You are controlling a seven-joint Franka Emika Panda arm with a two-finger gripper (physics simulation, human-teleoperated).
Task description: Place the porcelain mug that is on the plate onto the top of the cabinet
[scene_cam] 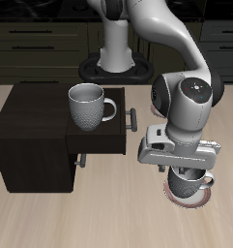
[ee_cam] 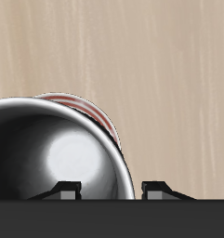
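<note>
The porcelain mug [scene_cam: 190, 182] sits on the plate [scene_cam: 172, 197], near the cabinet's [scene_cam: 36, 136] drawer side. From outside, we see the gripper [scene_cam: 187, 170] lowered right over it; a second mug [scene_cam: 87, 105] stands on the cabinet's open drawer. We cannot tell whether the jaws are clenched.

At the wrist, the mug [ee_cam: 58, 153] looks empty, and the plate's [ee_cam: 102, 115] striped rim peeks beyond it. We judge we should settle a finger [ee_cam: 65, 191] over the wall before closing.
</note>
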